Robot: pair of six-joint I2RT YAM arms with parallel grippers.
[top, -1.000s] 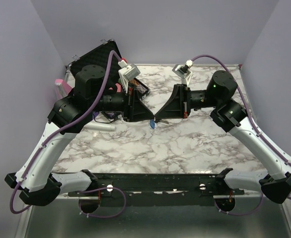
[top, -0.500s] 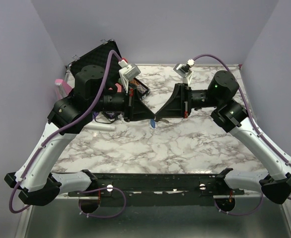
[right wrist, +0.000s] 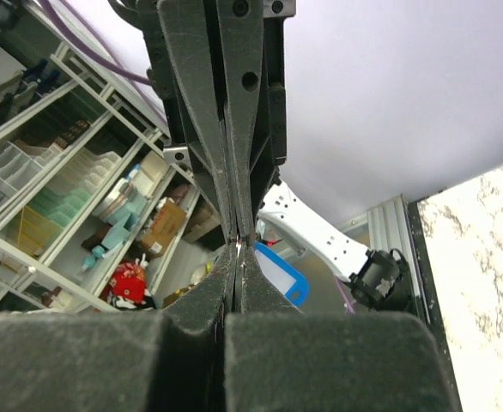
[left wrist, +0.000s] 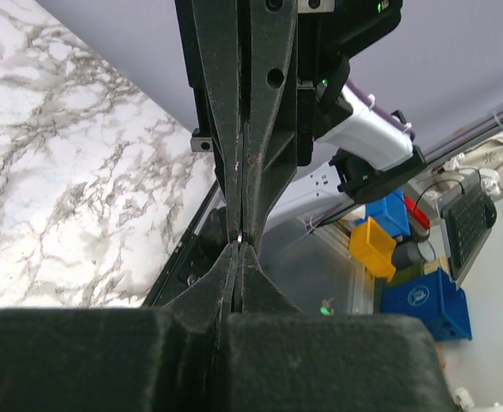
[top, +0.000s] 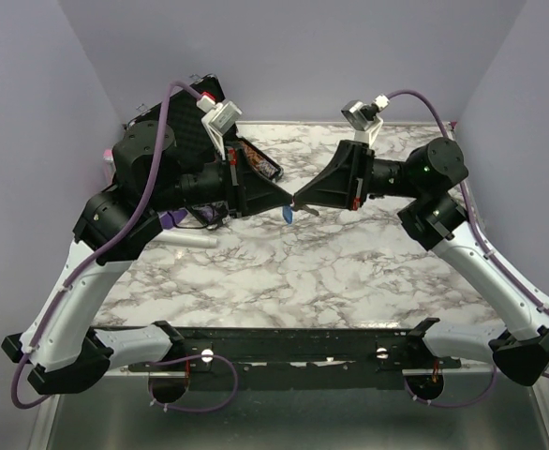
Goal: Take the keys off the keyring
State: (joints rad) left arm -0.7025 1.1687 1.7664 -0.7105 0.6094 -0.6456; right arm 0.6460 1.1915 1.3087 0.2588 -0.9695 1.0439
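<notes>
**Black on marble — the colours on show**

The table (top: pixel 349 272) is showing white marble with grey veining. The left gripper (top: pixel 288 199) and right gripper (top: pixel 300 201) are both showing matt black. The keyring (top: pixel 289 215) is carrying a blue tag with a white window — a purple cable (top: pixel 159 131) is trailing over the white-and-black left arm (top: pixel 68 300).

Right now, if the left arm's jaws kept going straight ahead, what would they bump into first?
The right gripper: its shut jaws point straight back at the left gripper, almost tip to tip, apparently only a tiny glint of metal between.
</notes>
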